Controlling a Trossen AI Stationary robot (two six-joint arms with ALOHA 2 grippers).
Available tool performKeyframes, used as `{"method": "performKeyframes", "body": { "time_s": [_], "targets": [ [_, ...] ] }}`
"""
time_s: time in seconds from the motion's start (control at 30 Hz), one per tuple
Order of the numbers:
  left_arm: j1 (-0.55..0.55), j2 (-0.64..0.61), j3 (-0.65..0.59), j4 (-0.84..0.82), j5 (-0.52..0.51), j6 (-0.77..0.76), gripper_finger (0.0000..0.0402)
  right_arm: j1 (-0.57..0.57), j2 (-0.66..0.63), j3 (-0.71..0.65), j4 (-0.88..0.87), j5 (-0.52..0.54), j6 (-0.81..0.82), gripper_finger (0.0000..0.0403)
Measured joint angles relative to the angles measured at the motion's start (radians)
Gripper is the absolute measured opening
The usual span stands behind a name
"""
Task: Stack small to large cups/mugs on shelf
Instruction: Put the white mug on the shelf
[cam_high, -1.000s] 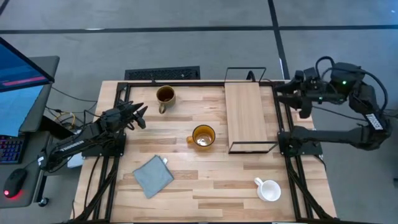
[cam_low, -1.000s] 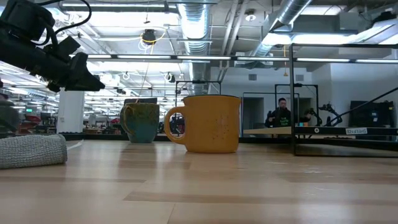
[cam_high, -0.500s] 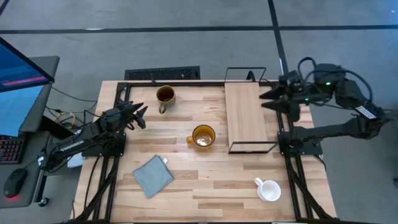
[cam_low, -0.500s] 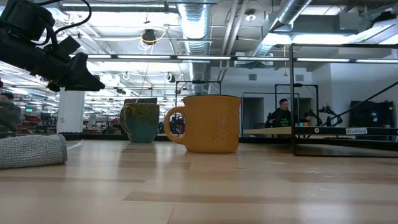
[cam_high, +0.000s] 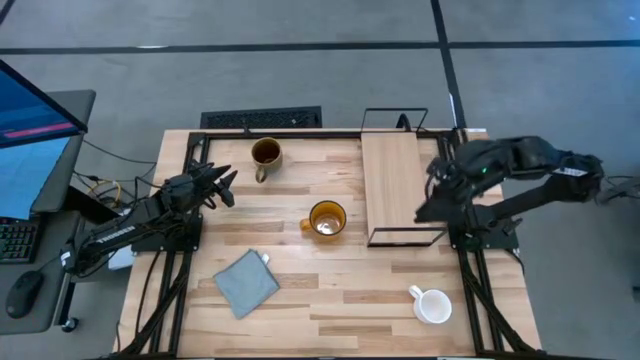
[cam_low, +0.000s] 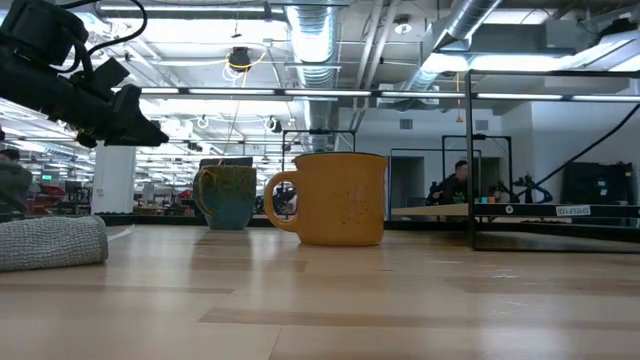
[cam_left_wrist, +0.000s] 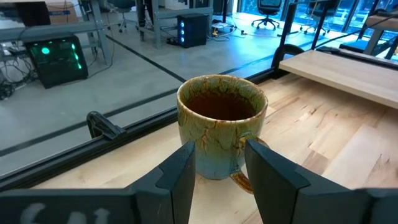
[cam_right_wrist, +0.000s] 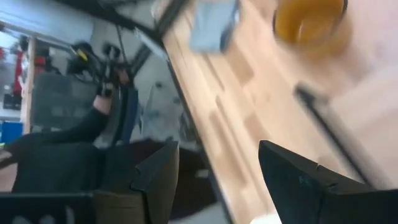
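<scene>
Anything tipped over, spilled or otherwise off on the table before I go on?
The small white mug stands upright near the table's front right corner. The amber-yellow mug and dark brown-olive mug stand upright. No spills visible.

Bright ceiling strips light my table evenly, so shadows stay soft. Ahead of my left gripper the dark mug looks crisp. Past my right gripper everything smears with motion blur.
</scene>
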Motion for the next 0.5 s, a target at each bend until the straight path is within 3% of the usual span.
{"method": "performKeyframes", "body": {
  "time_s": [0.5],
  "targets": [
    [0.0,0.0,0.002,-0.028,-0.001,-0.002,0.013,0.473,0.071,0.0,0.024,0.001,0.592,0.0244]
  ]
}}
